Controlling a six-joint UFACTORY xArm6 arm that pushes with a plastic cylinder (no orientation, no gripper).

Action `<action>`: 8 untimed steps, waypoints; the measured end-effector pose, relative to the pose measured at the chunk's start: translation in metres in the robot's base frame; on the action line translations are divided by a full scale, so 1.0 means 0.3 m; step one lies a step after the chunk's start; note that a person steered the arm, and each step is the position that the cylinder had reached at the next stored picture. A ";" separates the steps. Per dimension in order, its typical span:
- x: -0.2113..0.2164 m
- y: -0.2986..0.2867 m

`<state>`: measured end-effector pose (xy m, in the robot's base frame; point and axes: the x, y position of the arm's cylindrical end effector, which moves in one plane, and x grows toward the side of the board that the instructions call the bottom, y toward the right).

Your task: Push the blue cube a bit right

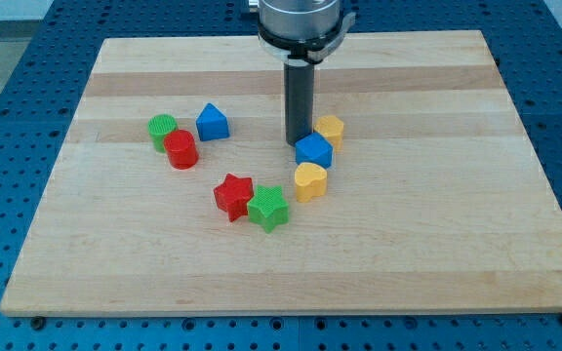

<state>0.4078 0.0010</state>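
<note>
The blue cube (314,151) sits on the wooden board (437,195) a little right of centre. My tip (299,144) is at the cube's upper left edge, touching or nearly touching it. A yellow block (330,129) sits just to the upper right of the cube. A yellow heart-shaped block (310,181) sits just below the cube.
A red star (233,196) and a green star (268,208) lie together below left of the cube. A blue triangular block (212,123), a green cylinder (162,129) and a red cylinder (180,149) are at the view's left.
</note>
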 end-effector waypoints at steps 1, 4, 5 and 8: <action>-0.005 -0.097; 0.007 0.017; 0.007 0.017; 0.016 -0.050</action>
<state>0.4126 -0.0140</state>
